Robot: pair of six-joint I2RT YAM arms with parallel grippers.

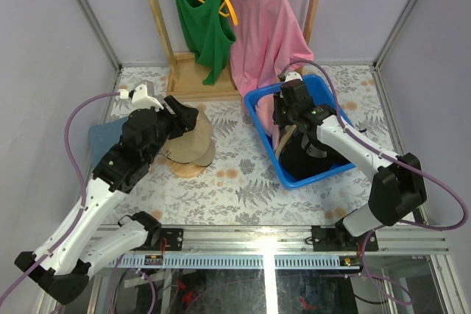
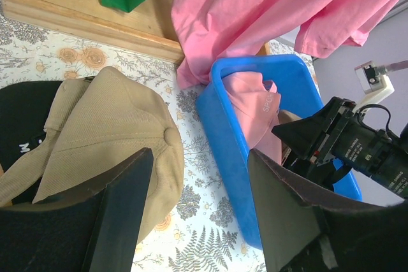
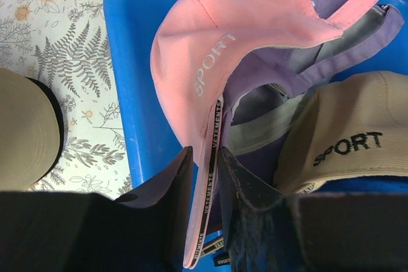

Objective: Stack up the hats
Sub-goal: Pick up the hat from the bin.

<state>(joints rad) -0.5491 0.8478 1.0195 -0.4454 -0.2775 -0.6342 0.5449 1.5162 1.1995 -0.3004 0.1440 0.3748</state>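
Note:
In the blue bin (image 3: 131, 62) lie a pink hat (image 3: 220, 42), a lavender hat (image 3: 319, 71) under it and a tan hat marked SPORT (image 3: 357, 138). My right gripper (image 3: 205, 167) reaches into the bin (image 1: 324, 93) and is closing on the pink hat's lower edge, one finger on each side of the rim. Left of the bin, another tan hat (image 2: 108, 125) sits on top of a black hat (image 2: 19, 119). My left gripper (image 2: 201, 183) hovers open just above this tan hat (image 1: 193, 141), holding nothing.
A wooden rack (image 1: 188, 71) at the back carries a green tank top (image 1: 199, 20) and a pink T-shirt (image 1: 265, 27) that hangs down to the bin's far edge. A blue fabric piece (image 1: 101, 137) lies partly under the left arm. Grey walls enclose the floral table (image 1: 243, 182).

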